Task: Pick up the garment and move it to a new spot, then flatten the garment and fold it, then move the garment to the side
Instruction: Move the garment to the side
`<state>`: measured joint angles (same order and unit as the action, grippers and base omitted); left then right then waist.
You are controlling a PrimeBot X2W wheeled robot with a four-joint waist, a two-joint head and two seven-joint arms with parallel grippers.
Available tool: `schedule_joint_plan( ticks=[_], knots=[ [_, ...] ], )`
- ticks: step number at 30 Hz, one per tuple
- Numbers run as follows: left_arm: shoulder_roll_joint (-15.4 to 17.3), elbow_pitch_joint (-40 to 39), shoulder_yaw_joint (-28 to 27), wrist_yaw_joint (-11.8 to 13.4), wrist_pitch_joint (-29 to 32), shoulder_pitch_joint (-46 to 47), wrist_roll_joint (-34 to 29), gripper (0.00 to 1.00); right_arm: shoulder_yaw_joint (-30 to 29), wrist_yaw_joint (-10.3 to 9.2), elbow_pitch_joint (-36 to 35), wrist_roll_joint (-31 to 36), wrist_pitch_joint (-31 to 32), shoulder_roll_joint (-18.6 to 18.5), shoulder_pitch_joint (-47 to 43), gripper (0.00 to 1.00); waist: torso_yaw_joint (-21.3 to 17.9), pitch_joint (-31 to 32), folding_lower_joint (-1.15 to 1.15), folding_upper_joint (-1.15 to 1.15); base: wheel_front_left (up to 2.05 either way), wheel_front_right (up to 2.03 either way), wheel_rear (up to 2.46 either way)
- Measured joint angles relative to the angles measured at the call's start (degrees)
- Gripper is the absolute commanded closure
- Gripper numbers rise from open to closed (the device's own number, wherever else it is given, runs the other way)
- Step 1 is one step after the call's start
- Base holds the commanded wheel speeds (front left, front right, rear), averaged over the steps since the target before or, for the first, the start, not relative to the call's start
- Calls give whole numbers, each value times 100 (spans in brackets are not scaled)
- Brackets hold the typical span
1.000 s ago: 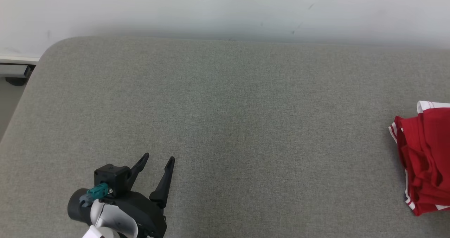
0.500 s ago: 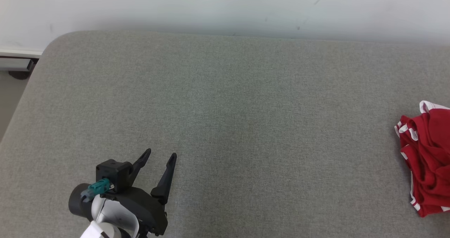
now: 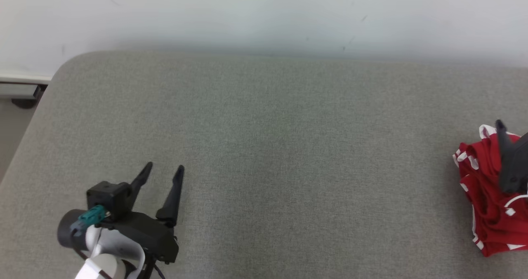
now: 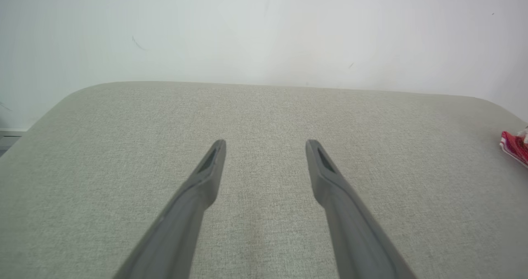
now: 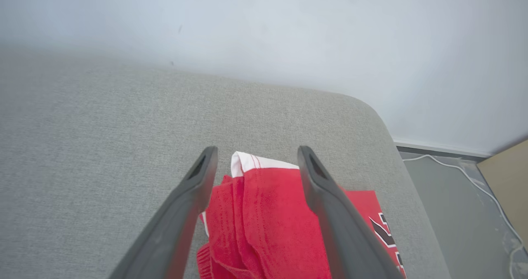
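Note:
The garment [image 3: 480, 196] is red with white trim and lies bunched on the grey padded table [image 3: 264, 147], near its right end. In the right wrist view my right gripper [image 5: 256, 151] is open just over the garment [image 5: 264, 221], with the red folds and a white hem showing between the spread fingers. One dark right finger [image 3: 509, 163] shows in front of the heap at the head view's right edge. My left gripper [image 3: 164, 168] is open and holds nothing over the table's front left. In the left wrist view it [image 4: 266, 143] points at the back edge, with the garment [image 4: 515, 145] far right.
A white wall runs behind the table. Past the table's rounded right end lies grey floor with a white cable [image 5: 474, 176] and a tan board [image 5: 507, 180]. At the left end are a white baseboard and a dark object [image 3: 24, 102] on the floor.
The head camera has shifted a little. A right finger has come into the head view over the garment, which now lies in a tighter heap. The left gripper stays open.

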<state>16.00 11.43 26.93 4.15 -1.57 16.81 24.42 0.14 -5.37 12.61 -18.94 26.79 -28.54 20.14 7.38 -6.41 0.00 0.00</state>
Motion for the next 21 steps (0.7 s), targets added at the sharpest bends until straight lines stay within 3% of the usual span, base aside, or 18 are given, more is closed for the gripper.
schedule_joint_plan(
  ticks=[6, 11, 16, 21],
  knots=[
    [-9, -47, -375, 164, -330, -133, 4, 0, -44, -16, -410, -349, -768, 583, -440, 0, -122, 253, 0, 0, 0, 0, 0],
    [16, -146, -457, 186, -512, -356, 35, 0, 182, 171, -764, -495, -1299, 935, -678, 0, -266, 450, 0, 0, 0, 0, 0],
    [8, -168, -573, 196, -608, -570, 89, 0, 240, 338, -966, -638, -1733, 1125, -1054, 0, -407, 627, -1, -1, 0, 0, 0],
    [-14, -177, -644, 238, -636, -725, 132, 0, 244, 368, -1071, -749, -2001, 1299, -1360, 0, -510, 725, -1, 0, 0, 0, 0]
  ],
)
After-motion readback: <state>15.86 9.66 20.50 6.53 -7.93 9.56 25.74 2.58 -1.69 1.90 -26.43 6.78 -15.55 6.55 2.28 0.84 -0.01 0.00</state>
